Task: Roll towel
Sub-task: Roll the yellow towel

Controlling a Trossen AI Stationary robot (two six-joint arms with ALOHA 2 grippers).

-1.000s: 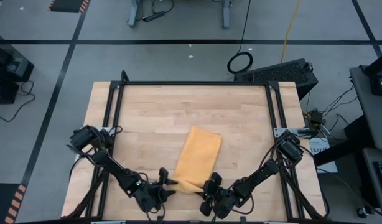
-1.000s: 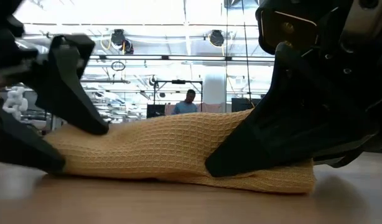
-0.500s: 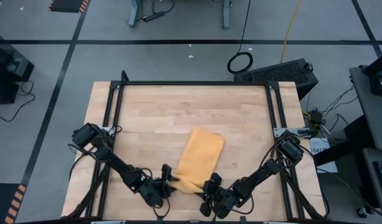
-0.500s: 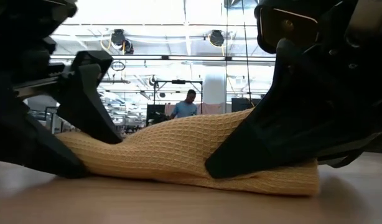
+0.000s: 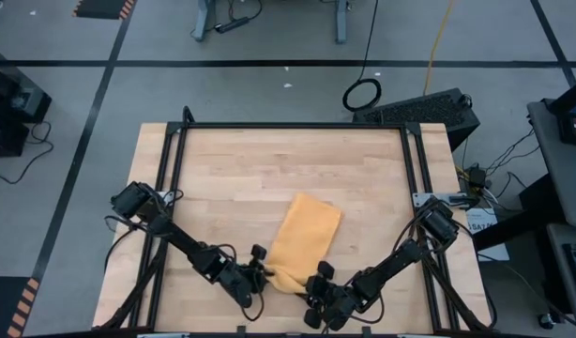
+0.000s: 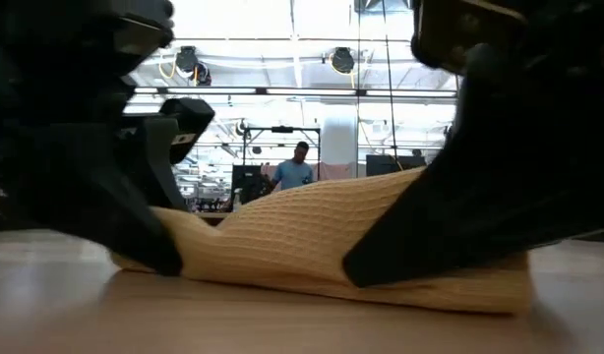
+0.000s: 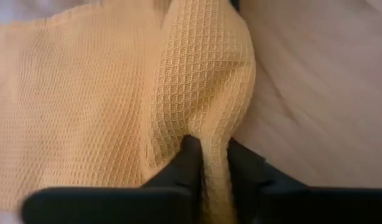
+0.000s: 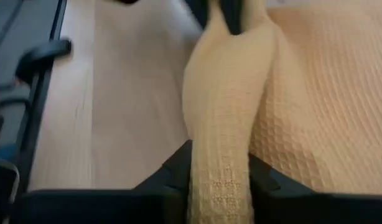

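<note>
The towel [image 5: 304, 239], mustard-yellow with a waffle weave, lies folded into a narrow strip on the near half of the wooden table [image 5: 232, 169], a little right of centre, running slantwise from its far end down to a bunched near edge at the table's front; the high view gives this outline but hides the grips under the arms. The left gripper [image 5: 257, 278] sits at the near left corner of the towel, the right gripper [image 5: 316, 289] at the near right corner, the two just beside one another. The left wrist view shows what the overhead cannot: a raised ridge of towel [image 7: 203, 93] pinched between the two dark fingers [image 7: 186, 163], so this gripper is closed on the cloth; the right wrist view shows the same on its side, a thick fold [image 8: 225, 106] clamped between its fingers [image 8: 178, 165]. The low view alone shows the height; the near edge [image 6: 312, 236] humps up off the tabletop between the dark grippers; behind it, far off in the room, a person [image 6: 298, 167] stands.
</note>
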